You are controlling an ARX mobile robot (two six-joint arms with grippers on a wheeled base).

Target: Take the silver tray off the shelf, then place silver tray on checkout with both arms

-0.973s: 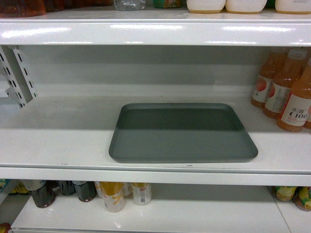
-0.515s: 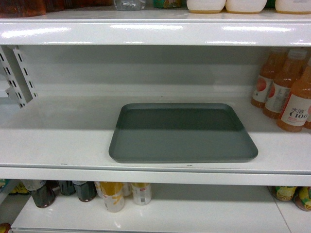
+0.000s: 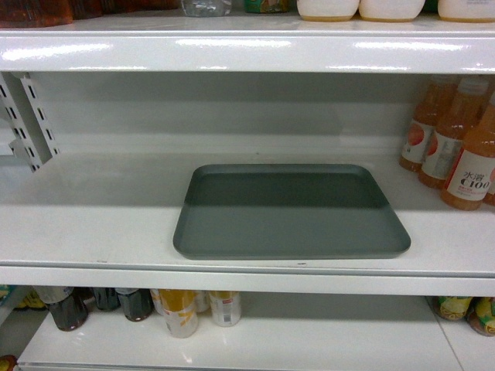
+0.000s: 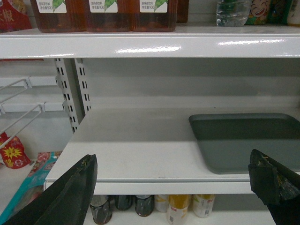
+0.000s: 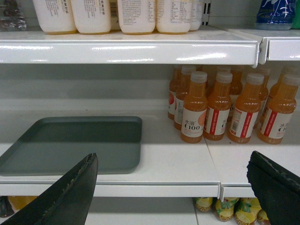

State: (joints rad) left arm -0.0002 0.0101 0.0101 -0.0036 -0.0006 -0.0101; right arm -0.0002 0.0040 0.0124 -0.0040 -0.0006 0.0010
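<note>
The silver tray (image 3: 290, 211) lies flat on the middle shelf (image 3: 93, 224), its front edge close to the shelf's lip. No arm shows in the head view. In the left wrist view the tray (image 4: 248, 140) sits at the right, and my left gripper (image 4: 172, 165) stands open in front of the shelf lip with nothing between its fingers. In the right wrist view the tray (image 5: 75, 143) sits at the left, and my right gripper (image 5: 172, 161) is also open and empty, short of the shelf edge. The checkout is out of view.
Orange drink bottles (image 3: 464, 147) stand right of the tray, several deep (image 5: 220, 108). A slotted white bracket (image 3: 23, 120) rises at the shelf's left end. The upper shelf board (image 3: 247, 50) overhangs the tray. Bottles and cans (image 3: 178, 309) stand on part of the shelf below.
</note>
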